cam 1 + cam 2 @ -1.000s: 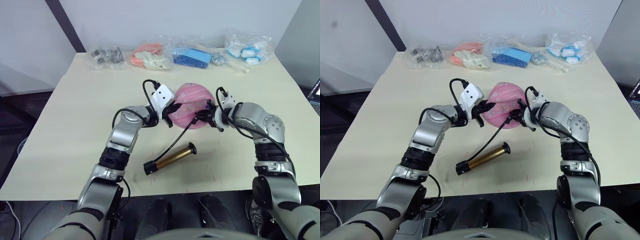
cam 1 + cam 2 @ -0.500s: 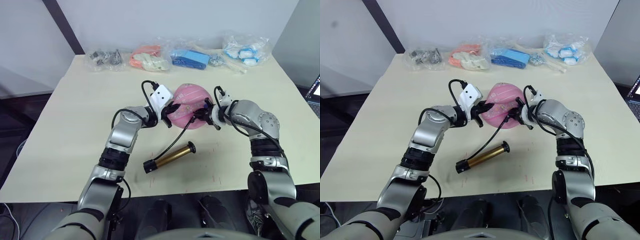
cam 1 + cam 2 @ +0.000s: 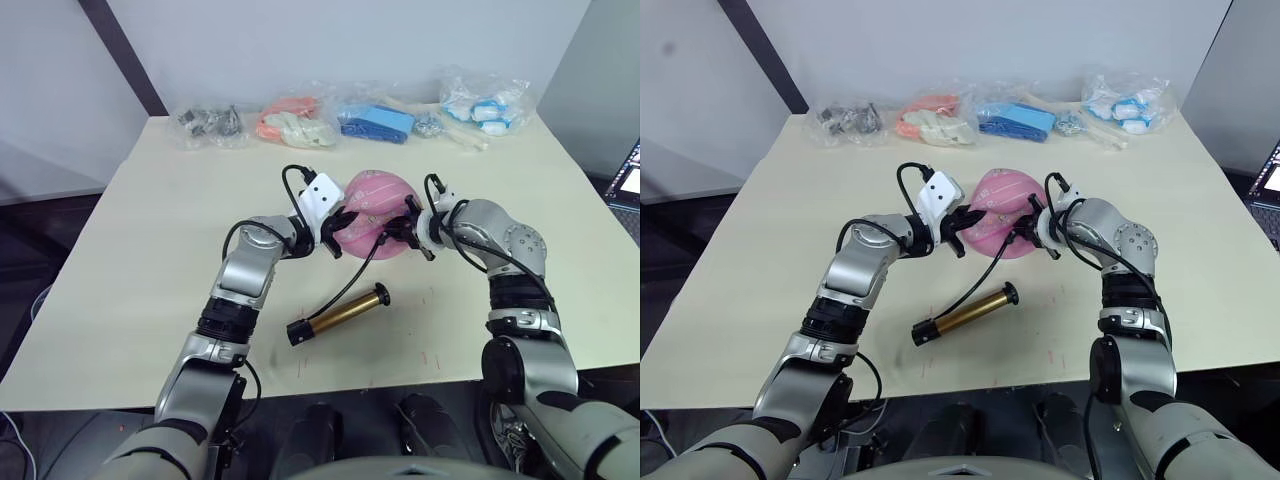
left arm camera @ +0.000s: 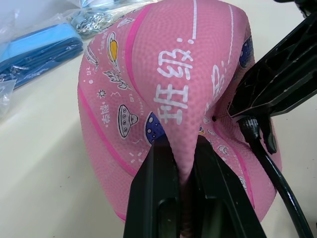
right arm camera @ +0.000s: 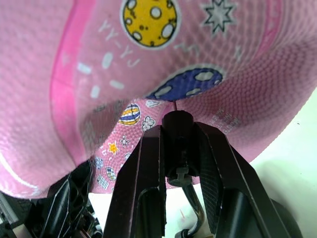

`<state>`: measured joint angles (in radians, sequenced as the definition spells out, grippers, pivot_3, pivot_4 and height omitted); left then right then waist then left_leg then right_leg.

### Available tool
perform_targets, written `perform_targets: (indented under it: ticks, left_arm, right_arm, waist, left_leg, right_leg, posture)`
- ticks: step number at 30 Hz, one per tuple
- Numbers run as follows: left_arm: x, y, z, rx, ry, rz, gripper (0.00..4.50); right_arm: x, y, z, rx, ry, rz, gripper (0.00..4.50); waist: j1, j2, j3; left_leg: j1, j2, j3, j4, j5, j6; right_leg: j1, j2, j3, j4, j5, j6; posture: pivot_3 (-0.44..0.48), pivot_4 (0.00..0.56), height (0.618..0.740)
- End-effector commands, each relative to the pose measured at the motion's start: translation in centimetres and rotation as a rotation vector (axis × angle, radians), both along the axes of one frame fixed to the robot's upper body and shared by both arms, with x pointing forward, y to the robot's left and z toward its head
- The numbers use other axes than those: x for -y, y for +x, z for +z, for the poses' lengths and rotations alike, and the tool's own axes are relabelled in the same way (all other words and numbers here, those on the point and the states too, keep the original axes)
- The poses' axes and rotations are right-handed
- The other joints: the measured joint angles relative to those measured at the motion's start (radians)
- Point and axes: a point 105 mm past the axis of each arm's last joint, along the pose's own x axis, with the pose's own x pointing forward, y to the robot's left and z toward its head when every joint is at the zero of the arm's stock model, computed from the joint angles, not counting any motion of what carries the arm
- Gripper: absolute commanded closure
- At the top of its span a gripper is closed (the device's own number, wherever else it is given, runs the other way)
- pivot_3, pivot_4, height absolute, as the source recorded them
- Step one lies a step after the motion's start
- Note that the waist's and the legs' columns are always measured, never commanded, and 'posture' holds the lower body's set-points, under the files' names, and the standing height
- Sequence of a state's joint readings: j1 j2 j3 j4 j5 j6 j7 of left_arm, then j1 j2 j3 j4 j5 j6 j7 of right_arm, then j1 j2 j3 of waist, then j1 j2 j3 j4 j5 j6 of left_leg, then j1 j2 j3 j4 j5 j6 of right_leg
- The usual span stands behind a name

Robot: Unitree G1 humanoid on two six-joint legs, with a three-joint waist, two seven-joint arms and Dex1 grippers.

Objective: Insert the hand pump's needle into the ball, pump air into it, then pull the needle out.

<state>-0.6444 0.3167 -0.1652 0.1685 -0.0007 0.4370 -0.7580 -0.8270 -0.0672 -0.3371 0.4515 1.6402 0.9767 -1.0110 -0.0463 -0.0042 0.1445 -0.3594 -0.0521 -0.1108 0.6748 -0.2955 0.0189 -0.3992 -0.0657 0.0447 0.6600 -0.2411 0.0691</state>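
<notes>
The ball (image 3: 375,212) sits saggy on the table (image 3: 130,260), between the two claws. The left gripper (image 4: 181,163) is clenched on a pinched fold of the ball's pink rubber. Facing it from the ball's other side, the right gripper (image 5: 177,141) grasps the small black fitting of the needle (image 5: 175,106), whose thin pin tip touches the ball's dented surface. From that fitting the black hose (image 3: 352,280) runs down to the hand pump (image 3: 340,315), lying on the table nearer the robot than both claws.
</notes>
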Motion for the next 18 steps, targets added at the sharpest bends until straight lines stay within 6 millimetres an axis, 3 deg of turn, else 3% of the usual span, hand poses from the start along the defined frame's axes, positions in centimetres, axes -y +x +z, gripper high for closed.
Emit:
perform_targets:
  ticks: [1,9,18]
  left_arm:
    - [4.9,-3.2,-1.5,-0.078,-0.023,-0.235,4.47]
    - [4.9,-3.2,-1.7,-0.083,-0.027,-0.228,4.47]
    - [4.4,-2.2,-1.3,-0.084,-0.036,-0.176,4.47]
  right_arm:
    - [0.2,1.1,-0.2,-0.02,0.001,-0.092,4.12]
    - [-0.4,1.2,-0.3,-0.025,-0.002,-0.094,4.12]
    - [-0.3,0.4,0.1,0.092,-0.073,0.016,4.12]
  waist:
    - [0.0,0.0,-0.001]
    - [-0.003,-0.002,-0.003]
    - [-0.009,-0.002,-0.003]
  left_leg:
    - [0.0,0.0,0.0,0.0,0.0,0.0]
    - [0.005,0.001,0.001,-0.004,0.0,0.0]
    - [0.007,0.001,0.002,-0.005,0.0,0.0]
  right_leg:
    - [0.0,0.0,0.0,0.0,0.0,0.0]
    - [0.004,0.001,0.001,-0.002,0.0,0.0]
    - [0.005,0.001,0.002,-0.002,0.0,0.0]
  posture:
    - [0.0,0.15,0.74]
    - [0.0,0.15,0.74]
    - [0.0,0.15,0.74]
